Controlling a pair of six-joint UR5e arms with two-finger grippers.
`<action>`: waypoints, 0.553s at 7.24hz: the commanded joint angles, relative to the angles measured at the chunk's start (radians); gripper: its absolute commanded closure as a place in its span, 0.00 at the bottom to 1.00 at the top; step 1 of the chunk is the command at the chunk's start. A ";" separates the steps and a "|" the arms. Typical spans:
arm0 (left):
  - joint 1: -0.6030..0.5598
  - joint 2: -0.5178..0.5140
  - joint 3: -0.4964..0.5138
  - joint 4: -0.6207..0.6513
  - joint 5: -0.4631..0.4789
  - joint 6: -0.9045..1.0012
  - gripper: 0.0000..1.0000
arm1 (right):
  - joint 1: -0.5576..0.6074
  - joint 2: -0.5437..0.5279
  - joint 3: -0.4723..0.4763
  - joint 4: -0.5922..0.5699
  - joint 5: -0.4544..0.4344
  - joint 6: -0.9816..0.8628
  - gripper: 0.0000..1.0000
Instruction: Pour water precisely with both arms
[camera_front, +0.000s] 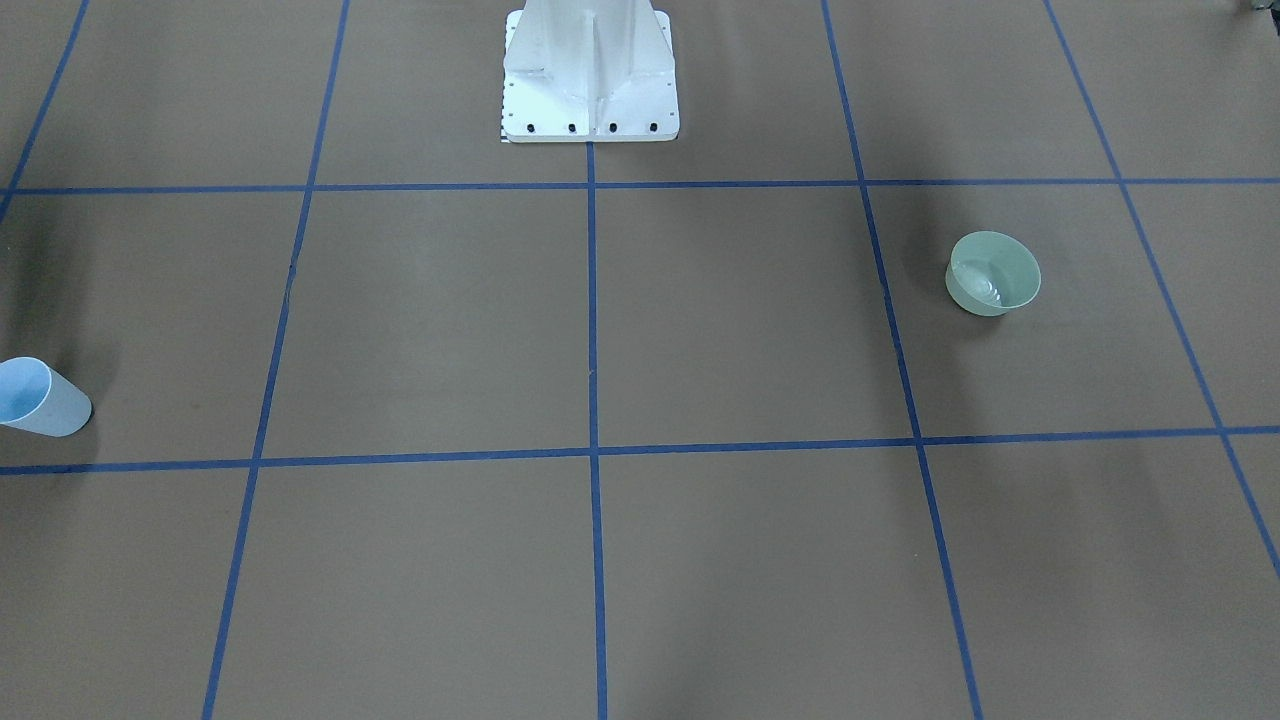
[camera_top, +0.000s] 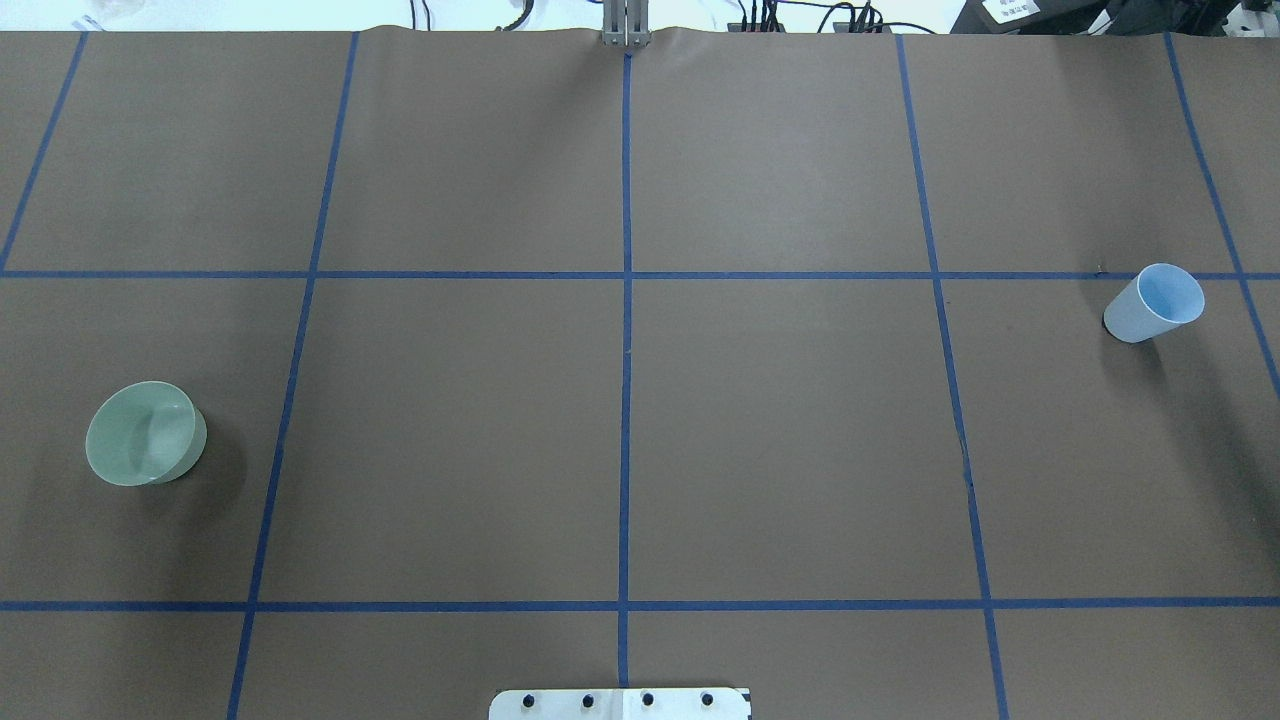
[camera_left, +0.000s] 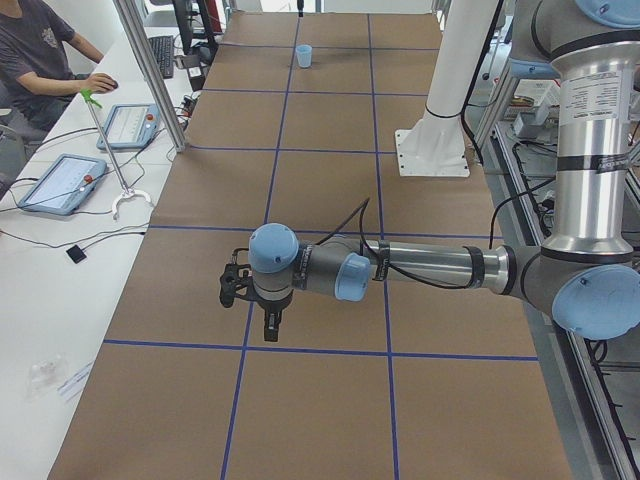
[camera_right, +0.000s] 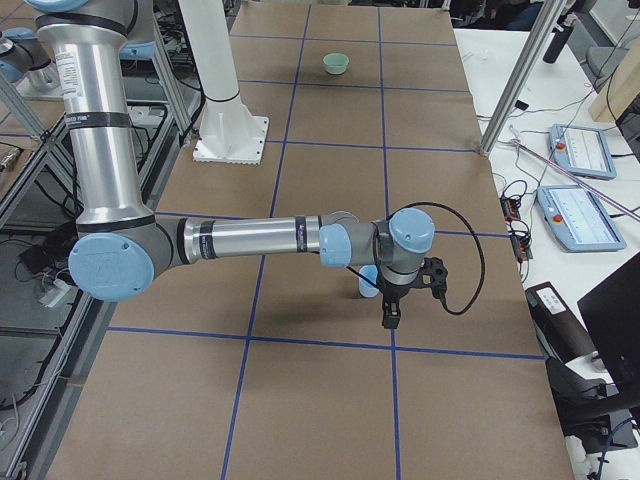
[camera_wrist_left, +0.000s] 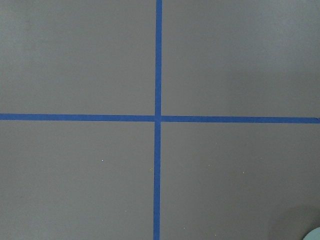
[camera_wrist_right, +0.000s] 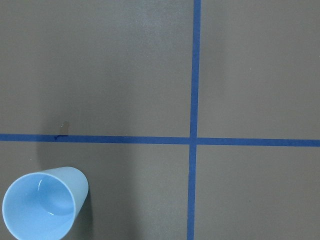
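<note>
Pale-green round bowl (camera_top: 145, 433) near brown tabletop (camera_top: 800, 450) left edge, light-blue plastic cup (camera_top: 1155, 303) near right edge. Left gripper (camera_left: 270, 330), right gripper (camera_right: 390, 318): how open, cannot tell.

Overhead and front views opposed, both steep, sharing bowl (camera_top: 145, 433), cup (camera_top: 1155, 303)

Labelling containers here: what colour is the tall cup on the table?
The cup is light blue, clearest in the right wrist-mounted view.

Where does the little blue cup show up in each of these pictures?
Front-facing: blue cup at left edge.
Overhead: cup far right.
Left side: cup at top, far end.
Right side: cup half hidden behind right arm.
Left wrist: absent.
Right wrist: cup bottom-left.
Shared landmark: blue tape grid.
</note>
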 joint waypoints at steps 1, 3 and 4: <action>0.001 -0.001 -0.002 0.000 0.007 0.002 0.00 | 0.003 0.001 0.002 0.002 -0.001 0.000 0.00; 0.001 0.058 -0.019 -0.038 0.008 -0.003 0.00 | 0.003 0.000 0.002 0.002 0.000 0.000 0.00; 0.007 0.065 -0.004 -0.101 0.009 -0.003 0.00 | 0.003 -0.001 0.007 0.002 0.002 0.000 0.00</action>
